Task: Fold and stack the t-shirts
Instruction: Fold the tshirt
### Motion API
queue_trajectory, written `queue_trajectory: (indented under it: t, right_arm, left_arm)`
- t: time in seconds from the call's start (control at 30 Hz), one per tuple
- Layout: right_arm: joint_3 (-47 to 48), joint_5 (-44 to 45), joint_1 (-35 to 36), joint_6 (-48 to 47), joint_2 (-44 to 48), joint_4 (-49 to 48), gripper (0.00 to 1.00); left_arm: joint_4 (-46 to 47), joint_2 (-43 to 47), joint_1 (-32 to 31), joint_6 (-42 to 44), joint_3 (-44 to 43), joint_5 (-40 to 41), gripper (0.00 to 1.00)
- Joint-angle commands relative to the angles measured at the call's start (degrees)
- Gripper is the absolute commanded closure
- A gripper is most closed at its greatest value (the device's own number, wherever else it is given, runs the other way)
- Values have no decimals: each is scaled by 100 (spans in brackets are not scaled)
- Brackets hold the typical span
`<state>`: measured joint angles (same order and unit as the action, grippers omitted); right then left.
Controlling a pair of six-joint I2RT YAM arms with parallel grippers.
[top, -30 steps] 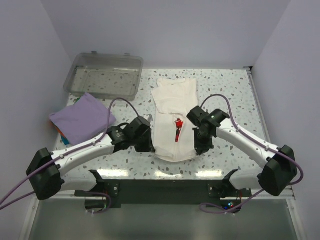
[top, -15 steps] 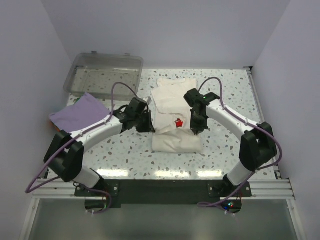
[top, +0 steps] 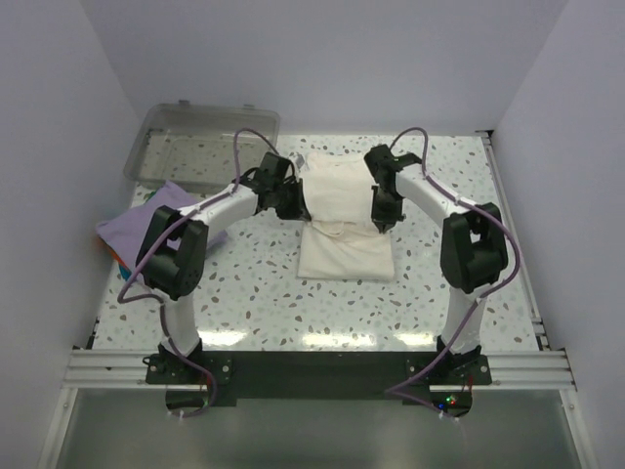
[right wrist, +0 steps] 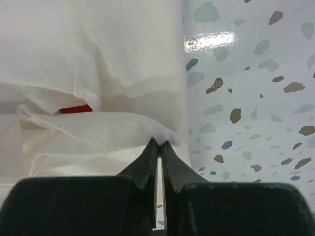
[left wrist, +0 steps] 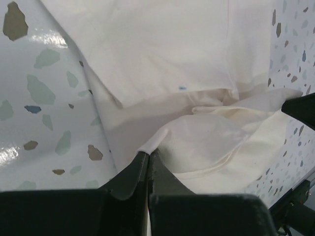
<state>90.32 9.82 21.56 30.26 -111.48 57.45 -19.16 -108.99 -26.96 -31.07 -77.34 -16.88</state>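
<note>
White walls stand on three sides of a speckled surface point(top: 244, 283) with grey, brown and blue flecks. Both arms reach to the far middle of it, one from each side.

The left claw point(top: 290, 200) is fully closed. In the left wrist view its two dark fingertips point(left wrist: 147, 156) press together on a thin folded edge of the cream shirt point(top: 344, 210), so it is gripping the cloth at the shirt's left side. The right claw point(top: 383, 217) is closed too. In the right wrist view its tips point(right wrist: 160, 143) pinch a small peak of the same cloth at the shirt's right edge, just beside the bare surface.

The cream shirt lies in the middle of the surface, a little to the far side. One layer is stretched between the two claws, and another folded part lies flat on the near side of it. Between the layers, the right wrist view shows a small red strip point(right wrist: 74, 108) of print; no letters can be read on it.

The purple shirt point(top: 122, 234) rests at the left edge, well apart from the cream one and partly hidden by the left arm. The clear plastic box point(top: 205, 112) sits at the far left corner, just beyond the purple shirt.
</note>
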Motion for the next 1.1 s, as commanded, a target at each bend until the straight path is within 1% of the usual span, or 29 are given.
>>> queue_trajectory:
  t: [0.0, 0.13, 0.27, 0.3, 0.37, 0.4, 0.43, 0.53, 0.57, 0.6, 0.67, 0.73, 0.8, 0.87, 0.9, 0.93, 1.07]
  right_arm:
    - [398, 116, -134, -214, -58, 12, 100]
    - [670, 64, -187, -292, -304, 100, 100]
    - [855, 28, -258, -336, -637, 135, 100]
    - [899, 11, -284, -337, -690, 135, 100]
    - [1048, -7, -354, -346, -822, 170, 99]
    - [1162, -16, -381, -345, -866, 187, 95]
    - [1206, -42, -450, -345, -875, 222, 83]
    - [1347, -86, -591, -337, -867, 266, 66]
    - [1347, -95, -627, -328, -832, 267, 57]
    - [1313, -112, -662, -319, -753, 267, 54]
    - [1225, -226, -767, -328, -621, 197, 47]
    - [919, -340, -846, -354, -306, -4, 43]
    - [654, -691, -882, -389, -59, -172, 40]
    - [24, -972, -908, -459, 275, -366, 39]
    - [20, -1139, -899, -460, 398, -436, 39]
    - [-345, -1228, -908, -468, 495, -558, 39]
    - [-1279, -1483, -899, -451, 1118, -778, 40]
  left_arm:
    - [132, -227, 138, 277, -509, -227, 100]
    - [62, -517, 235, 277, -773, -324, 100]
    - [-316, -799, 279, 207, -1133, -105, 99]
    - [-360, -808, 296, 180, -1160, -52, 85]
    - [-369, -773, 332, 66, -1178, 132, 65]
    - [-361, -738, 349, 40, -1178, 211, 62]
    - [-352, -677, 349, 48, -1187, 238, 61]
    - [-361, -519, 349, 92, -1135, 326, 55]
    - [-361, -466, 349, 101, -1099, 326, 54]
    - [-352, -413, 349, 119, -1047, 309, 53]
    - [-308, -220, 349, 145, -819, 212, 52]
    - [-273, 34, 332, 163, -590, 116, 52]
    - [-229, 254, 314, 163, -134, 80, 49]
    - [-71, 597, 288, 84, 411, 19, 46]
    - [-71, 711, 270, 84, 595, 1, 45]
    - [-1, 921, 244, 23, 937, -8, 45]
    - [289, 1257, 95, -153, 1684, -201, 43]
